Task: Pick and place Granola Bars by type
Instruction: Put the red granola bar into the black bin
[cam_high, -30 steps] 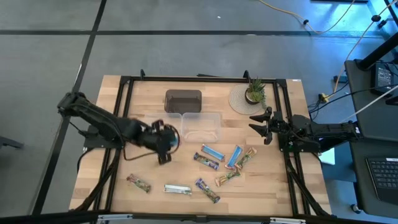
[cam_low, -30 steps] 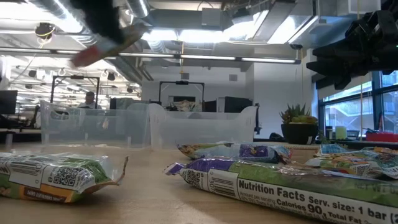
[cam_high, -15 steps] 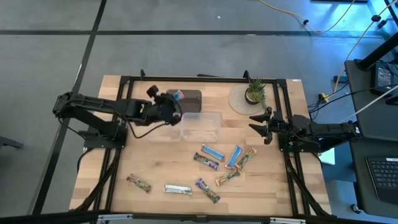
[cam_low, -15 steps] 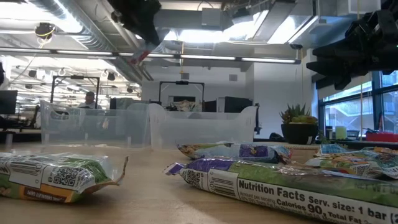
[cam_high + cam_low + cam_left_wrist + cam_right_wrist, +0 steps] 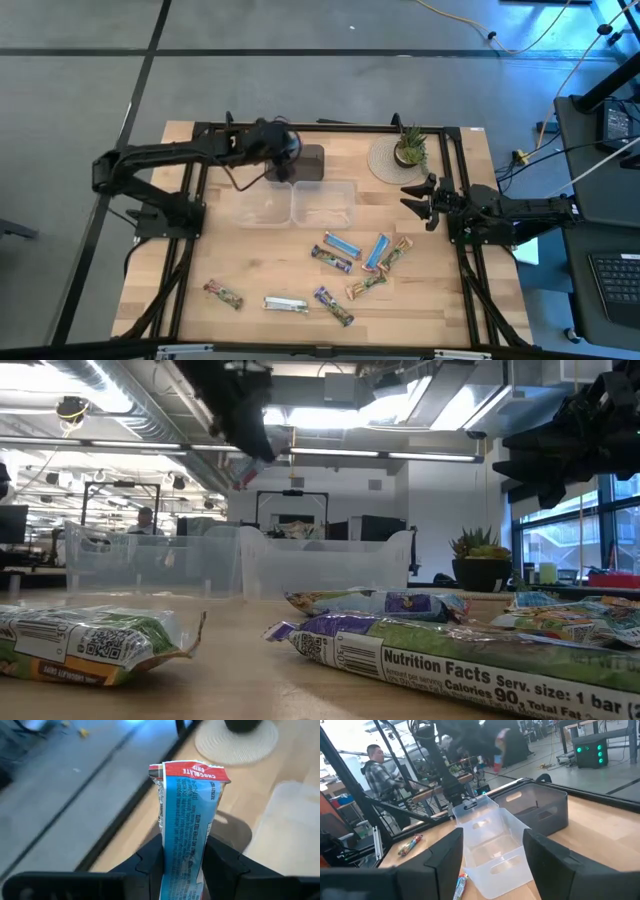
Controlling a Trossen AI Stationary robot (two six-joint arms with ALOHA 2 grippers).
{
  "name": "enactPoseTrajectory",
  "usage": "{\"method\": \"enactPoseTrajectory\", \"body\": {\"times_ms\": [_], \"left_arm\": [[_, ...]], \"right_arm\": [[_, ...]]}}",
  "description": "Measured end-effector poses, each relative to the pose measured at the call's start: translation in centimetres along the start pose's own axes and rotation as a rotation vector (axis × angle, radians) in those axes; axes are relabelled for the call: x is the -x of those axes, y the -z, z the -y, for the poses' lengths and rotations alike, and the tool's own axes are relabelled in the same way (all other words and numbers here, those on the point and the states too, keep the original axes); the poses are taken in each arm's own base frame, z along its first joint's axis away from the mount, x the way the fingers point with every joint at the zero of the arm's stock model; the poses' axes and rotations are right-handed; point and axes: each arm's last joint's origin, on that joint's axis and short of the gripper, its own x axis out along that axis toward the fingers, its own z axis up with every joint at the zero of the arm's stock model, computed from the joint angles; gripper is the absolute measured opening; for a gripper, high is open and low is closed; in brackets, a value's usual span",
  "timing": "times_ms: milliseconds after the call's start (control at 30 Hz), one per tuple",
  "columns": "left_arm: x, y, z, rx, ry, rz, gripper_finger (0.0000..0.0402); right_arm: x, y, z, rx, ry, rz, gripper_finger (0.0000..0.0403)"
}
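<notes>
Left gripper (image 5: 281,150) clamps a blue bar (image 5: 186,827) upright, long axis along the fingers, above the dark tray (image 5: 310,162) at 12 o'clock; clear tubs (image 5: 325,203) lie toward 6; right gripper (image 5: 418,201) waits open at 3

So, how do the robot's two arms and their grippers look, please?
Both arms are dark, nearly black, made of slim jointed segments. A thin dark cable loops beside the left arm. The left gripper has two broad, matte black fingers; the right gripper has similar flat dark fingers. No markings are visible on either arm.
</notes>
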Motion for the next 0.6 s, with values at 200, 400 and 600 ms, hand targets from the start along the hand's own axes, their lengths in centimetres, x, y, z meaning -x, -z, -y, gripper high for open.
{"method": "enactPoseTrajectory", "body": {"times_ms": [200, 400, 600], "left_arm": [[-4.1, 0.7, -0.3, -0.066, 0.036, -0.104, 0.0111], [-8.1, 1.9, 0.3, -0.124, 0.060, -0.193, 0.0111], [-11.1, 3.6, 1.1, -0.152, 0.064, -0.300, 0.0111]], "right_arm": [[0.0, 0.0, 0.0, -0.054, 0.000, 0.000, 0.0210], [0.0, 0.0, 0.0, -0.049, 0.000, 0.000, 0.0210], [0.0, 0.0, 0.0, -0.044, 0.000, 0.001, 0.0210]]}}
